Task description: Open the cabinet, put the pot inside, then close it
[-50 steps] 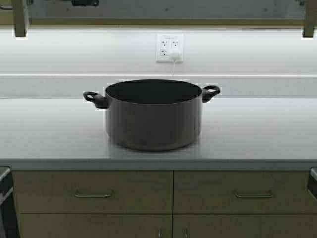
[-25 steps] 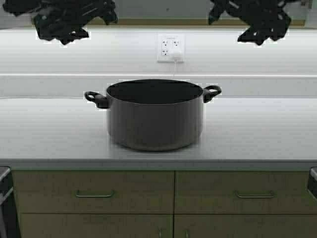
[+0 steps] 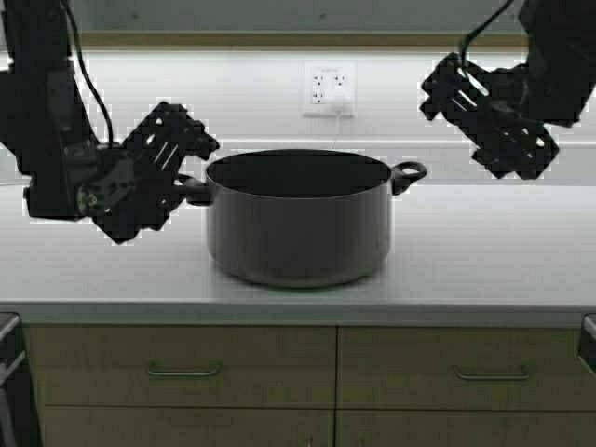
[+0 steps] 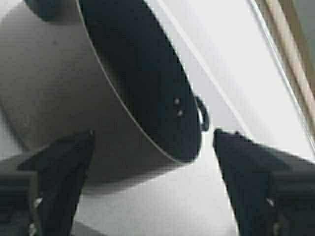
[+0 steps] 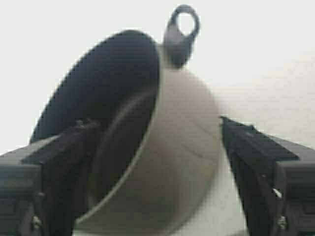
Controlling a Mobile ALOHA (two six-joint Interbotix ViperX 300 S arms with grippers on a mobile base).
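The pot (image 3: 298, 219) is seen upright on the pale bench (image 3: 484, 261), between the two claws. Its dark inside is open to view, and one black loop handle (image 3: 410, 174) is seen on its side toward the right claw.

The left claw (image 3: 154, 177) is held just beside the pot, at the height of the rim, where the pot's other handle is placed; whether it is touched cannot be told. In the left wrist view its fingers (image 4: 64, 167) are spread wide, and the pot wall is seen between them, farther off.

The right claw (image 3: 489, 116) is held in the air, higher than the rim and apart from the near handle. Its fingers (image 5: 256, 152) are also spread wide, and nothing is held.

Behind the pot a wall outlet (image 3: 328, 88) is seen, with a white plug in it. Below the bench edge two drawers (image 3: 186, 358) with horizontal pulls are seen.
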